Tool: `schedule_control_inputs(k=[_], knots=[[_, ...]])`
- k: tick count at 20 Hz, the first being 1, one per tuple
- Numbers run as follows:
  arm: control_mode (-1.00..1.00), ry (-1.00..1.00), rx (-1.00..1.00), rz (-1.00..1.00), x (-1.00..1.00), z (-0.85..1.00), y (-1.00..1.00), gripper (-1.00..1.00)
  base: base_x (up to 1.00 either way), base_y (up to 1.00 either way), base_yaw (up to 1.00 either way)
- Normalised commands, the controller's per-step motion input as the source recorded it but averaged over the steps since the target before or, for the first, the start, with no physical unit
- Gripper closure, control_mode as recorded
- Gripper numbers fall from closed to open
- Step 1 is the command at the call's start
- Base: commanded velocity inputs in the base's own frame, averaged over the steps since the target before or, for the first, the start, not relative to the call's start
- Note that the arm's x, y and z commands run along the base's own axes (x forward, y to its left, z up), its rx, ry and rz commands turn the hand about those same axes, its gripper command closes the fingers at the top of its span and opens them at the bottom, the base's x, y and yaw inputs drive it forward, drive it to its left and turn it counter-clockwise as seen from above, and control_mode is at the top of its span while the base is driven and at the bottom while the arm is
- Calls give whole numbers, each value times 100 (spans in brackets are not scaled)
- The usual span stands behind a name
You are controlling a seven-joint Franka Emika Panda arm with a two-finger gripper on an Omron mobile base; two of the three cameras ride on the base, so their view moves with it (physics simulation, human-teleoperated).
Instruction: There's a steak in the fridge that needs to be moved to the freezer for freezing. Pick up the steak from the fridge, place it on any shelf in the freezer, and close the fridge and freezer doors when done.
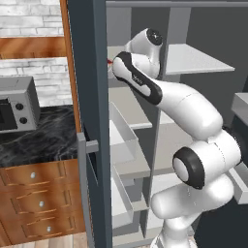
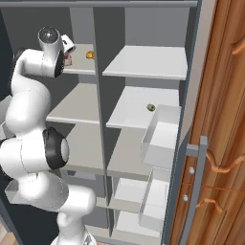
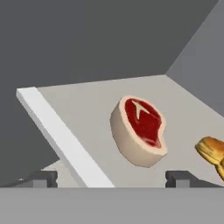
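Slate-grey freezer (image 2: 83, 28) — door swung open, pale shelves inside. White arm reaches up to its top shelf (image 3: 87, 109). Steak (image 3: 140, 130) — red face with white bone mark, pale fat rim — lies on that shelf, back from the front edge. Golden-brown pastry (image 3: 212, 151) sits near it to the right. Gripper (image 3: 111, 178) — fingers spread wide, hovering before the steak, apart from it.
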Motion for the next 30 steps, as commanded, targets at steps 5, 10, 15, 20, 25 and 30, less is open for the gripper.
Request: schedule_control_inputs(k=[5,10,15,20,25,30], knots=[[-100,1,0,-7,-100,31,-42,-100,0,0,0],[-100,8,0,-20,-100,40,-55,-100,0,0,0],[-100,3,0,-34,-100,8,-55,-100,0,0,0],[-100,0,8,-43,-100,1,-48,-100,0,0,0],[-100,2,18,-31,-90,-1,-59,-100,0,0,0],[-100,0,14,-5,-54,-10,-37,-100,0,0,0]])
